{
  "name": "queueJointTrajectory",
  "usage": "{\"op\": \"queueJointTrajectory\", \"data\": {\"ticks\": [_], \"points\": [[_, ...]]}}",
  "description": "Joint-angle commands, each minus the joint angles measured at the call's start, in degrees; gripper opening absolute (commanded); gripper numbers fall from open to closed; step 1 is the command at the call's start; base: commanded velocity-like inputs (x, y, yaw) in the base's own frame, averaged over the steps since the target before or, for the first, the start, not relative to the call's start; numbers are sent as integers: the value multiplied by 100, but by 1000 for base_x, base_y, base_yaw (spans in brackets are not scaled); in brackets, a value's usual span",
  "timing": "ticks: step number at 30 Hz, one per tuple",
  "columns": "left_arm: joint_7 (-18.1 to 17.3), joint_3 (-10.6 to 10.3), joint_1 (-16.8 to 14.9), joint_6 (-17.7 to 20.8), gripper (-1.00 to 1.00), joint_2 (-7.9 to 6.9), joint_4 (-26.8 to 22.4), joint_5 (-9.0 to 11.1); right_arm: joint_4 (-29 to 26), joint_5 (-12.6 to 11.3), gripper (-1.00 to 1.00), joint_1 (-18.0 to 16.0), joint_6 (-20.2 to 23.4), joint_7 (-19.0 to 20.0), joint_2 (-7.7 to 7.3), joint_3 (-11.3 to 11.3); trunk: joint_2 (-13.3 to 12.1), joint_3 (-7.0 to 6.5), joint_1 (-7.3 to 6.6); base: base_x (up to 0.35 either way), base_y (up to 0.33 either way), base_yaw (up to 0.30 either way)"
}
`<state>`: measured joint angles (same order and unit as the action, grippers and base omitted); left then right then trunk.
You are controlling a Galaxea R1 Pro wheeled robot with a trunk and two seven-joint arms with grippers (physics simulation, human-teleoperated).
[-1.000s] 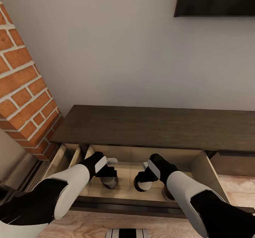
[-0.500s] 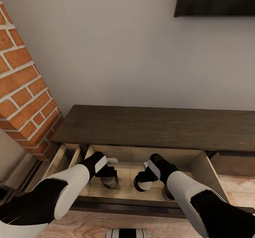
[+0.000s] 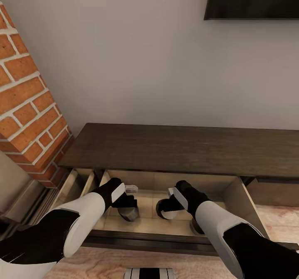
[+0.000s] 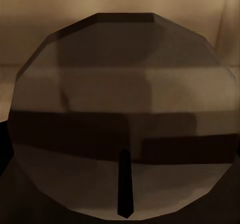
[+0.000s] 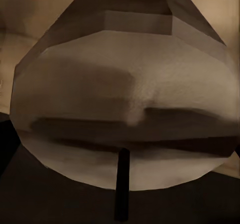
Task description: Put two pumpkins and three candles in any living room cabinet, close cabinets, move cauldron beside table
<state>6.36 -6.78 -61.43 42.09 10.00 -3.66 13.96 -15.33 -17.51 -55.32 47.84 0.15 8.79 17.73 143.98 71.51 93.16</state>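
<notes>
Both arms are reaching down into the open drawer of the cabinet [image 3: 174,148]. The left pincer [image 3: 129,213] is gripping a candle [image 4: 125,119] above the drawer floor, and the right pincer [image 3: 168,212] is gripping a second candle [image 5: 125,109] just beside it.

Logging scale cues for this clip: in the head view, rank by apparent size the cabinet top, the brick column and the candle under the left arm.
1. Cabinet top
2. Brick column, cut off by the frame, so unsure
3. Candle, smallest, partly hidden
</notes>
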Motion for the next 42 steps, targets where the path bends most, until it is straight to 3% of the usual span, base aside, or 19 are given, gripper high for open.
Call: {"op": "queueJointTrajectory", "data": {"ticks": [1, 31, 32, 42], "points": [[26, -42, 0, 27, -100, 0, -9, 54, -5, -42, 100, 11, 3, -13, -6, 45, 2, 4, -1, 0, 0, 0], [23, -42, 0, 27, -100, 0, -32, 54, -5, -42, 100, 39, -20, -7, -9, 47, 2, 4, -1, 0, 0, 0], [23, -42, 0, 27, 100, 0, -34, 54, -5, -42, 100, 39, -20, -7, -9, 47, 2, 4, -1, 0, 0, 0], [23, -36, 0, 23, 100, 0, -38, 62, -5, -42, 100, 39, -20, -3, -9, 42, 2, 4, -1, 0, 0, 0]]}}
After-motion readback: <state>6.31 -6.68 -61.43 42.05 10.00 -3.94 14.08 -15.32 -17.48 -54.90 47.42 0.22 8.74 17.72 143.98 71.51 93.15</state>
